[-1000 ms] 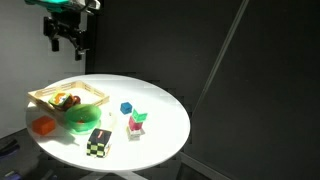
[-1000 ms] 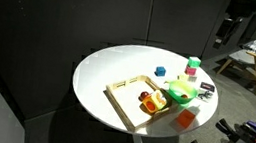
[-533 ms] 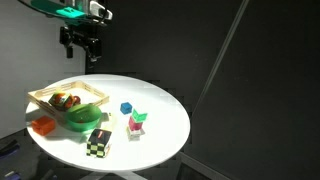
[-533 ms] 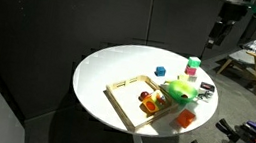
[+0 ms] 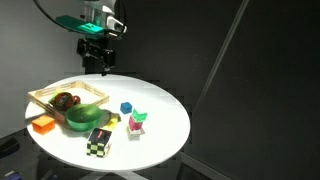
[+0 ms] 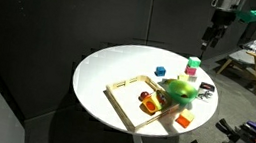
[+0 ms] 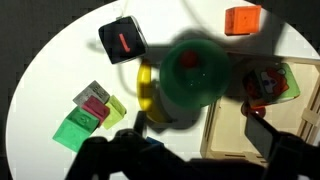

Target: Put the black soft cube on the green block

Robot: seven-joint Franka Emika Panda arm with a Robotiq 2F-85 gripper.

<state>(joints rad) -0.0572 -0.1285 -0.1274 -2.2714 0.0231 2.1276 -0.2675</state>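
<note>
Black gripper (image 5: 97, 67), jaws wide, empty

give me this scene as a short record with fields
gripper: open, empty, raised near the table edge
black soft cube: on the table, beside the green bowl
green block: on top of a pink block, apart from the cube
blue cube: close by the green block
task: cube not yet grasped

bowl (image 5: 80, 118) before tray (image 5: 92, 92) | soft cube (image 5: 98, 142) before bowl | block (image 5: 141, 116) right of bowl | small cube (image 5: 126, 107) behind block
</note>
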